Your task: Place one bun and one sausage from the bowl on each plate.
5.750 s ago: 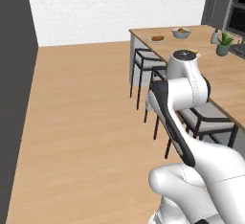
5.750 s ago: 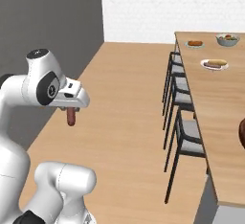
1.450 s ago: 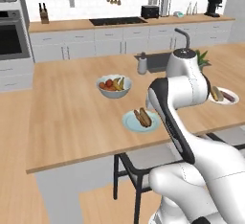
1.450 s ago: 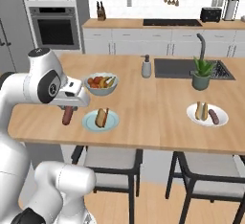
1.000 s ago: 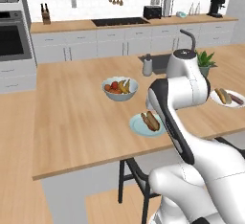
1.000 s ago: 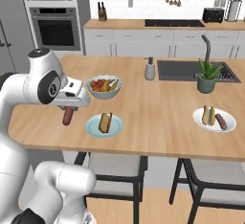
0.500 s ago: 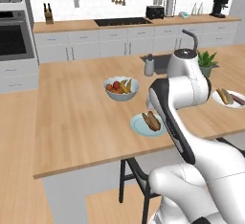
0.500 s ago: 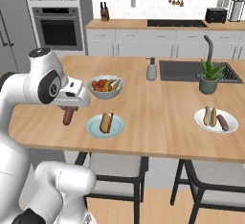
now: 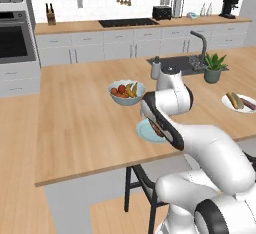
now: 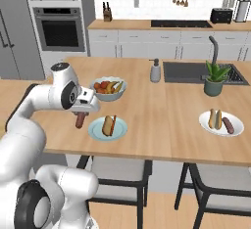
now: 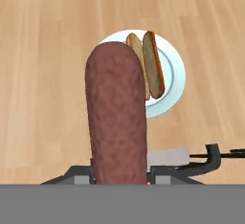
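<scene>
Your tool [image 10: 81, 113] sits at the left of the right base view, clamped on a dark red sausage [image 10: 80, 120] that hangs end-down from it, above the near edge of the wooden worktop [image 10: 162, 110]. Just to its right lies the pale blue plate [image 10: 108, 128], already carrying a split bun [image 10: 108, 124] but no sausage. In the hand view the sausage [image 11: 117, 117] stands tall in the foreground, with the plate [image 11: 173, 71] and bun [image 11: 147, 64] beyond it.

To finish this step well, carry the sausage to the right until it is over the plate, lower it close to the plate's bare part beside the bun, and only then release — a round sausage dropped from height would likely roll off onto the worktop. Tilting it toward flat before letting go should help.

Further right, the white plate [image 10: 237, 122] holds a bun [image 10: 213, 118] and a sausage [image 10: 228, 124], so that half looks done.

Behind the blue plate stands a pale grey fruit bowl [image 10: 108, 90], then a soap dispenser [image 10: 155, 71], a sink [image 10: 188, 72] with its tap, and a potted plant [image 10: 214, 80]. The room is a bright kitchen — a wall oven [image 10: 58, 28] at left, grey cabinets and a back counter along the far wall, and stools [image 10: 117, 179] tucked under the near edge.
</scene>
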Controlling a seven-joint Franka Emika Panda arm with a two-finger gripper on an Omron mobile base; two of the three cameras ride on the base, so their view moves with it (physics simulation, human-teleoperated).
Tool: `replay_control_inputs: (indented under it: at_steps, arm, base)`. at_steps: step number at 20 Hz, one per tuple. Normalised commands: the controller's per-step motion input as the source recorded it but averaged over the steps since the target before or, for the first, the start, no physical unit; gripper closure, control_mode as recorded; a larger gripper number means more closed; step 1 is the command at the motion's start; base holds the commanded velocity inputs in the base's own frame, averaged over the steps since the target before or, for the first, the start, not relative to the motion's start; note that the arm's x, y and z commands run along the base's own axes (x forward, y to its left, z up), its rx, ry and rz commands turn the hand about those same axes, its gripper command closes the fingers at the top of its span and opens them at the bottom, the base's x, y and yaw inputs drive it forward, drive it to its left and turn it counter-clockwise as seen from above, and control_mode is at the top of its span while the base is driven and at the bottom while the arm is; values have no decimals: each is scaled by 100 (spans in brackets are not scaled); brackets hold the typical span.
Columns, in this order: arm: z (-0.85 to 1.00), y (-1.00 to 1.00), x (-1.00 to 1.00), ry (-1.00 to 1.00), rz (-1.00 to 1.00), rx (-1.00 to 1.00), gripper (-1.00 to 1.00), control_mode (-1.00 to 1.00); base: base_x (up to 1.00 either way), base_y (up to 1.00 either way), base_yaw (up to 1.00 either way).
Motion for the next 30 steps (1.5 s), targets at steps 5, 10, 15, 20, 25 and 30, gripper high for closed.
replay_control_inputs:
  at_steps: [5, 10, 15, 20, 25, 30]
  arm:
    - [-85, 6, 100, 8, 0, 0, 100, -100]
    - [-61, 0, 53, 3, 2, 0, 100, -100]
    - [-37, 2, 69, 1, 0, 0, 100, -100]
    - [-37, 8, 86, 2, -1, 0, 100, -100]
    - [-49, 2, 59, 2, -1, 0, 100, -100]
    - [-43, -1, 40, 5, -3, 1, 100, -100]
  base:
    - [0, 0, 0]
    - [0, 0, 0]
    - [0, 0, 0]
    - [0, 0, 0]
    - [0, 0, 0]
    - [0, 0, 0]
